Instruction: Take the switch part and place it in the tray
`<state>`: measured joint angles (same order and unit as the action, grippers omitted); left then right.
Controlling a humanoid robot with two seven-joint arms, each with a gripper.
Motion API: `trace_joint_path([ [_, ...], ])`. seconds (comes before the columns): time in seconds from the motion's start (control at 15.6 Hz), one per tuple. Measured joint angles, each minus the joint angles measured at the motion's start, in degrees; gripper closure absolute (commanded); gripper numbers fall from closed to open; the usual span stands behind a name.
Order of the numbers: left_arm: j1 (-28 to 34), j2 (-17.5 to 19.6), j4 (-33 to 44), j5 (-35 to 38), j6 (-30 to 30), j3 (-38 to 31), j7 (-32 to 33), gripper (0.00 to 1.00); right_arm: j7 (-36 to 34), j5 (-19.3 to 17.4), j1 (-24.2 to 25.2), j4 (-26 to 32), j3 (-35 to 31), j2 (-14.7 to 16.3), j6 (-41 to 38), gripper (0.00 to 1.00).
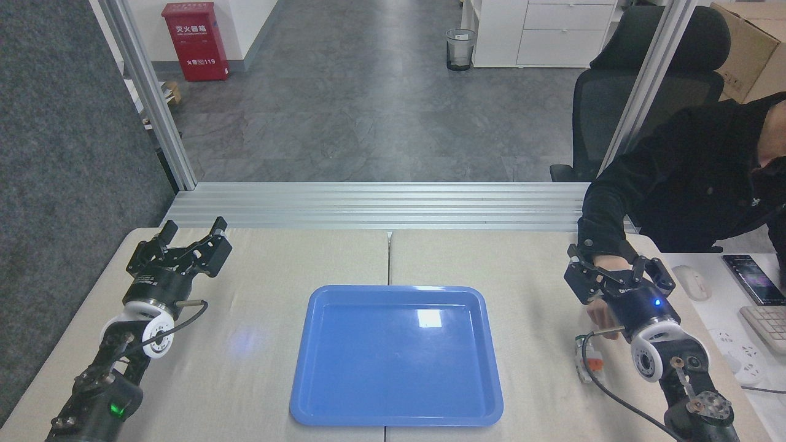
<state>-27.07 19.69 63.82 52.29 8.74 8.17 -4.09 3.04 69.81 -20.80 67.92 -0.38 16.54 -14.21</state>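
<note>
Head view. The tray (396, 356) lies flat at the middle of the beige surface (270, 264), holding nothing; a window glare shows on its glossy floor.

Left end effector (191, 234): positioned well to the left of the tray and slightly beyond its far edge, above the surface. Its two fingers stand spread apart with nothing between them; released.

Right end effector (617, 263): positioned well to the right of the tray, level with the tray's far edge. Its fingers are likewise splayed wide; released, grasping nothing. A blue indicator light is lit on its body.

The switch part (588, 362) rests on the surface to the right of the tray, clear of the tray's rim, just beside the right arm's white wrist joint and on the near side of the right end effector. Its white body and orange-red middle are visible; a black cable crosses in front of it. It is not in contact with either end effector.

A person's hand (599, 314) reaches in from the right of the tray, passing under the right end effector, with the fingers low to the surface near the switch part. Whether the hand touches the part cannot be determined.

Further right of the tray: a white mouse (691, 282), a phone (754, 279) and a keyboard (767, 325).
</note>
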Motion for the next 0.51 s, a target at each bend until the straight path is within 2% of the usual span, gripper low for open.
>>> trace_joint_path([
  [0.51,0.0,0.0,-0.01,0.0,0.0,0.0,0.0,0.0,0.0,-0.24,0.02,0.01,-1.08,-0.07,0.04,0.0],
])
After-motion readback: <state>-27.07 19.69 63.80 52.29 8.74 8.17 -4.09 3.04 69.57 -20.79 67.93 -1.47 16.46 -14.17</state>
